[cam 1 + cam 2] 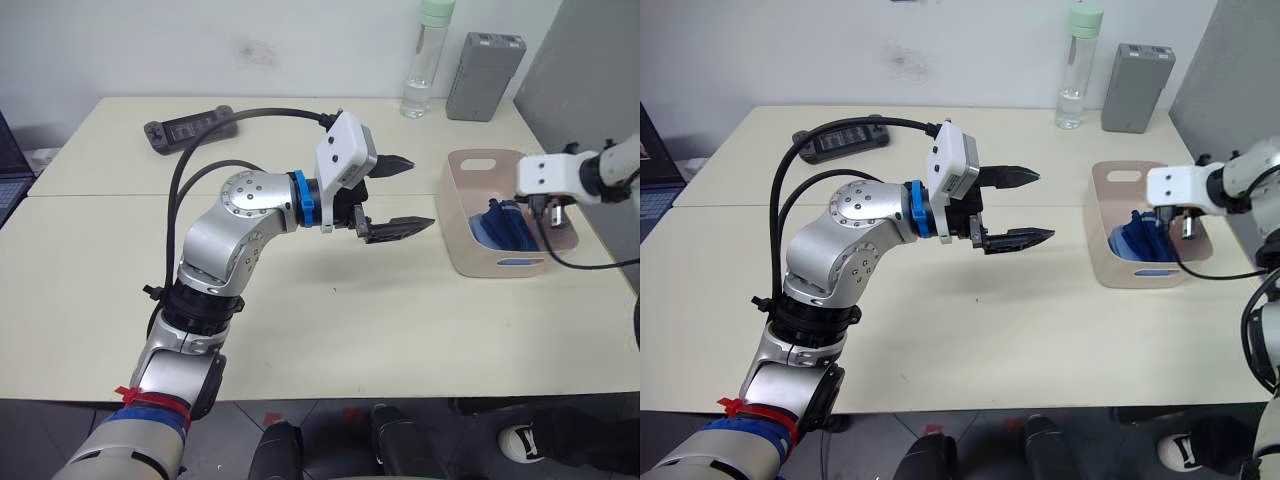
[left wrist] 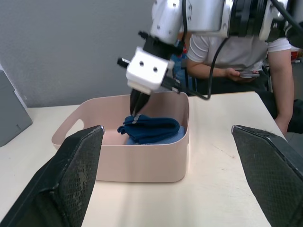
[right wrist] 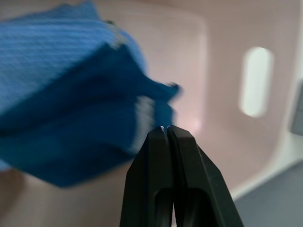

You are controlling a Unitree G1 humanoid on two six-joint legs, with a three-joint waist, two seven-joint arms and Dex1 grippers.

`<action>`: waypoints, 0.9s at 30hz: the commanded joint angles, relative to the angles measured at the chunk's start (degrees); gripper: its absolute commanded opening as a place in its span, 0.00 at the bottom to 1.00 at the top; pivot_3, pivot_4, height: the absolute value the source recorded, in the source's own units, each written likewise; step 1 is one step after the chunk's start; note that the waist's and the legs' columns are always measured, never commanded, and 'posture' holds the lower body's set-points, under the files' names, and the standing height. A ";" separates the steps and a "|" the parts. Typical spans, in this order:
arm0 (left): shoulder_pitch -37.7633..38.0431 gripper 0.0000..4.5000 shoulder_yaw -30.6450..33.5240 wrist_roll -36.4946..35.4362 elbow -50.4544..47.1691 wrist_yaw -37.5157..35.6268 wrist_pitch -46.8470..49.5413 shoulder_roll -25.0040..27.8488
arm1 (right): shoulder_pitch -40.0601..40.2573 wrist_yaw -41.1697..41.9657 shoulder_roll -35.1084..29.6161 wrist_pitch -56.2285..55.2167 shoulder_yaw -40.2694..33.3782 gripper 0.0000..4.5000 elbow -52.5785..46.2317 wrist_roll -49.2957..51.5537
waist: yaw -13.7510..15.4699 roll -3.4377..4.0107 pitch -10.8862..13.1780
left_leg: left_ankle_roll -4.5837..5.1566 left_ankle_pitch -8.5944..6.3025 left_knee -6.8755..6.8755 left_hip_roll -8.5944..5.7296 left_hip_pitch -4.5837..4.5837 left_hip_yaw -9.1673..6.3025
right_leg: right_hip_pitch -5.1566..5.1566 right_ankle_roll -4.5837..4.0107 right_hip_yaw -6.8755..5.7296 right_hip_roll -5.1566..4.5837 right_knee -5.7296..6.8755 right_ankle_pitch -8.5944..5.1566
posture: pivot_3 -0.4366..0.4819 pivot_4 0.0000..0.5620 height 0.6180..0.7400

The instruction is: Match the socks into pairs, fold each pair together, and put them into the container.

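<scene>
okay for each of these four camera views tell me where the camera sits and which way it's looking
Left and right eye views: on the head, looking forward and down over the table; both arms show.
Left wrist view: between the open left gripper fingers, facing the container; a seated person behind.
Right wrist view: along the shut right gripper, down into the container at the navy socks.
All share the container.

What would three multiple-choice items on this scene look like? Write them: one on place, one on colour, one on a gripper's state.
1. Where do the folded dark navy fabric socks lie?
A. On the table. B. In the pale pink rectangular plastic bin. C. On the floor.
2. What colour is the sock fabric under them?
A. Green. B. Light blue. C. White.
3. The left gripper is:
A. Open, empty. B. Shut on a sock. C. Shut, empty.
Key: B, the bin's walls surround them; B, light blue shows beneath; A, its fingers stand apart, nothing between.
</scene>
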 commanded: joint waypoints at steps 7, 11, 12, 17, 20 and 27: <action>-0.84 1.00 -0.52 0.50 -2.52 -0.24 0.06 0.40 | 2.57 -0.38 3.02 3.35 -3.18 0.01 1.18 3.63 | -0.01 0.00 0.00 | -0.08 0.05 0.01 0.00 0.00 -0.01 | 0.00 0.00 -0.01 0.00 0.04 0.00 | 0.48 0.27 1.00; -0.01 1.00 0.05 0.72 -2.63 -0.67 0.07 1.74 | 0.93 0.26 2.78 5.31 -5.42 0.01 0.14 6.20 | -0.10 0.00 0.00 | -0.08 0.05 0.01 0.00 0.01 -0.01 | -0.01 0.00 0.00 0.00 0.06 0.00 | 0.48 0.27 1.00; 0.25 1.00 0.27 0.88 -2.44 -0.76 -0.10 2.26 | 0.41 0.51 2.47 5.90 -5.82 0.01 -0.17 6.64 | -0.14 0.00 0.00 | -0.08 0.04 0.01 0.00 0.02 -0.01 | -0.01 0.00 0.00 0.00 0.07 0.00 | 0.48 0.27 1.00; 3.96 1.00 3.92 1.39 -2.36 -1.86 -3.40 8.06 | -4.15 -4.12 1.28 4.66 -9.93 0.29 -1.09 9.02 | -0.36 0.14 0.04 | -0.07 0.04 -0.01 0.00 0.05 0.01 | -0.03 0.00 0.02 0.00 0.09 0.00 | 0.48 0.27 1.00; 6.80 1.00 8.14 1.40 -1.39 -0.01 -3.90 10.98 | -4.06 -4.25 4.23 8.36 -15.23 0.52 -6.40 15.99 | -0.37 0.13 0.03 | -0.03 0.02 -0.01 0.01 0.03 -0.02 | -0.02 -0.01 -0.02 0.01 0.08 0.00 | 0.48 0.27 1.00; 17.58 1.00 18.32 2.26 -1.70 6.99 -6.28 14.58 | 10.39 -10.94 16.97 36.59 -22.86 0.99 -42.03 32.84 | 0.05 0.21 -0.03 | -0.01 0.02 0.00 0.14 -0.03 -0.25 | -0.03 -0.05 -0.19 0.09 0.20 -0.02 | 0.48 0.27 1.00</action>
